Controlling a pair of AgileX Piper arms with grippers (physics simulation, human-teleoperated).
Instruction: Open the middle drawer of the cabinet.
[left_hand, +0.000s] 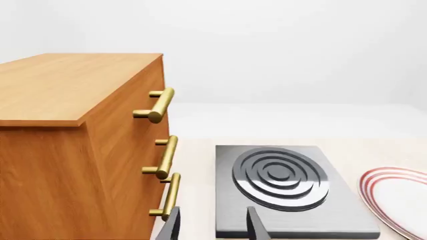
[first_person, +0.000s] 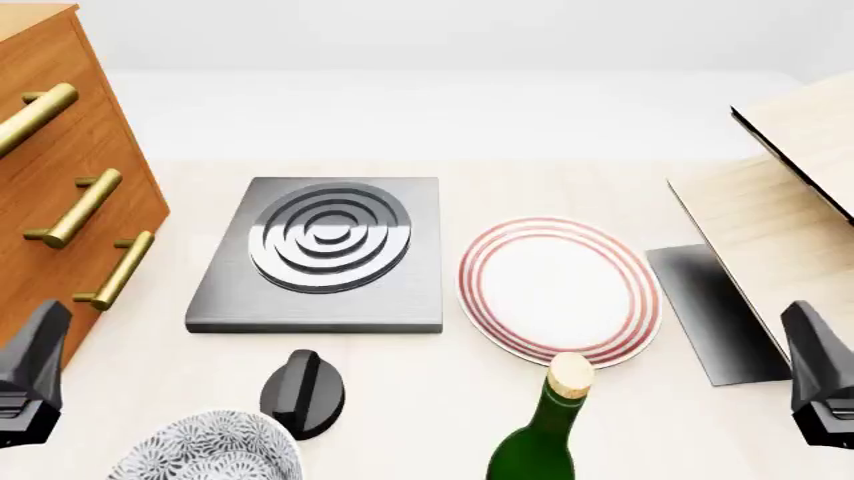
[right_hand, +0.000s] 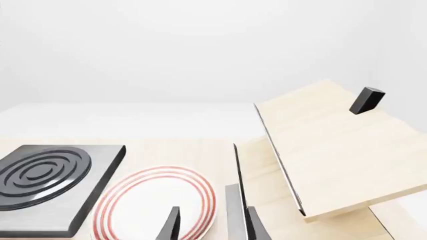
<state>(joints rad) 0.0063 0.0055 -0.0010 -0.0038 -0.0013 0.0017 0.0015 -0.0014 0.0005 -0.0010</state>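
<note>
The cabinet (first_person: 127, 150) stands at the table's far left, orange-brown wood with three stacked fronts. Its middle drawer (first_person: 134, 205) sits flush with the other two, and its brass bar handle (first_person: 78, 208) is free. In the left wrist view the same handle (left_hand: 163, 157) lies between the top and bottom ones. My left gripper (first_person: 30, 385) is low at the near left, short of the cabinet. Its fingers (left_hand: 172, 225) stand apart, open and empty. My right gripper (first_person: 821, 390) is at the near right, open too, holding nothing.
A grey burner plate (first_person: 320, 250) lies right of the cabinet, then a red-rimmed plate (first_person: 558, 288). Near the front edge sit a black knob (first_person: 304, 392), a patterned bowl (first_person: 207, 450) and a green bottle (first_person: 541, 440). A pale wood box (first_person: 787, 190) with its lid raised fills the right.
</note>
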